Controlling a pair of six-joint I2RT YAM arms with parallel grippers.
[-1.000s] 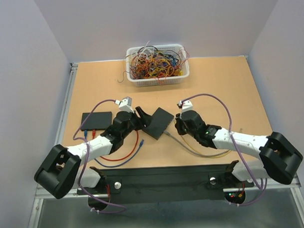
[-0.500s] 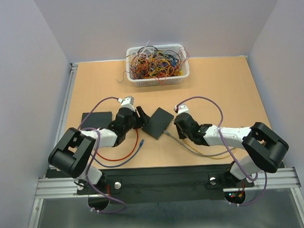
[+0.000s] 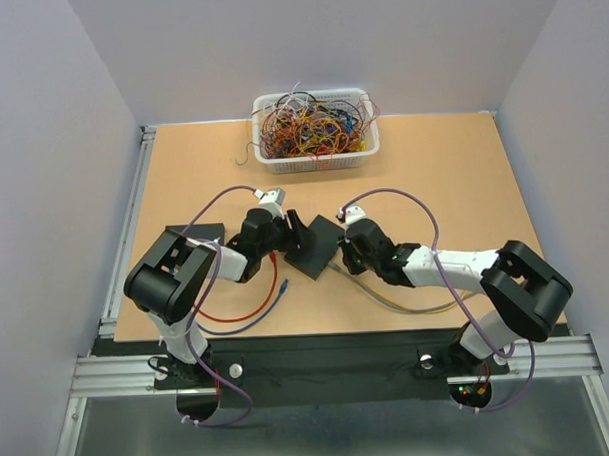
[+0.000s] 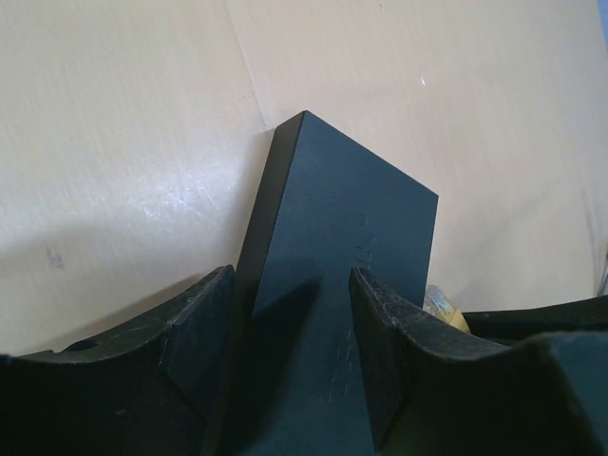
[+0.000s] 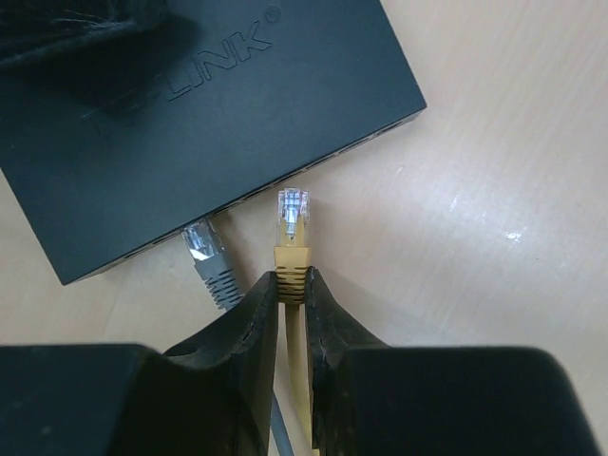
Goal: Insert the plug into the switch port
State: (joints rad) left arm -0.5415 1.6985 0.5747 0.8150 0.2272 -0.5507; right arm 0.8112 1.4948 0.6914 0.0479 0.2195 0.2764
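- My right gripper is pressed together on the yellow cable plug with a clear tip, pinching it by the boot.
- The flat matte-black rectangular switch box lies straight ahead of the plug. Its port edge faces my fingers, and the clear tip is just short of it, not yet touching.
- The plug's long axis points at that edge but meets it at a slant, so I judge a small yaw is needed before pushing in.
- A grey cable plug lies just beside the yellow one, at the same edge. I cannot tell whether it is seated.
- My left gripper straddles the far end of the box, one finger on each side. It is not clamping yet.
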